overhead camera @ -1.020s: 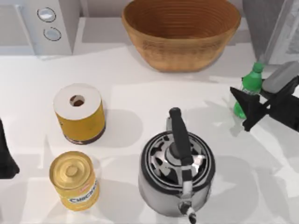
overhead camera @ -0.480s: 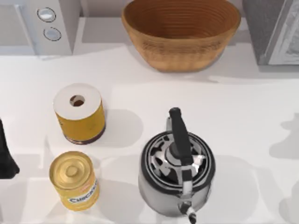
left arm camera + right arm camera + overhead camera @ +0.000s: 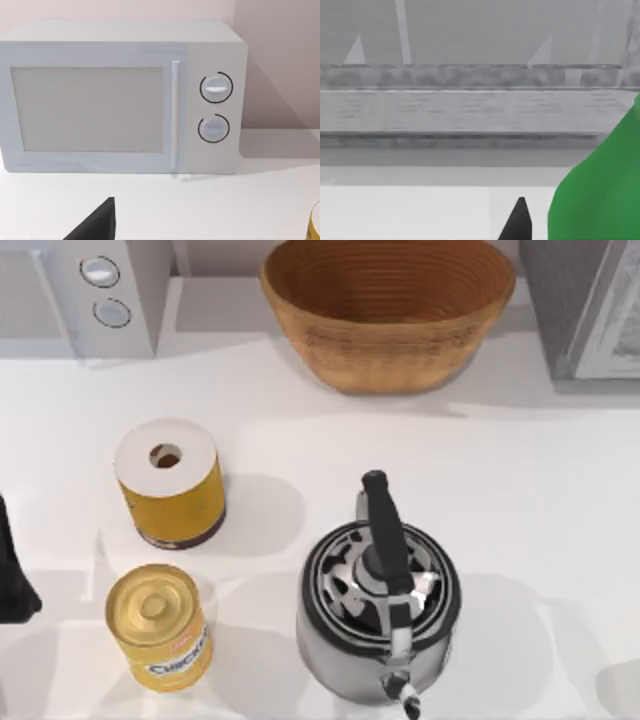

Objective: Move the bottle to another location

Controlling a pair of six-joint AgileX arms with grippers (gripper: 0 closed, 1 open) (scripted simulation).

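Close against the right wrist camera, bottle sits by a dark jaw tip, seemingly lifted off the counter right of the kettle; clamped or not, cannot tell. Set-down remains. Left arm idles by microwave.

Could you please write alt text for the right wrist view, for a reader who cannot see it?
A green bottle looms very close to the camera, beside a dark fingertip of the right tool. Beyond them, the white table runs up to a grey appliance standing at its back.
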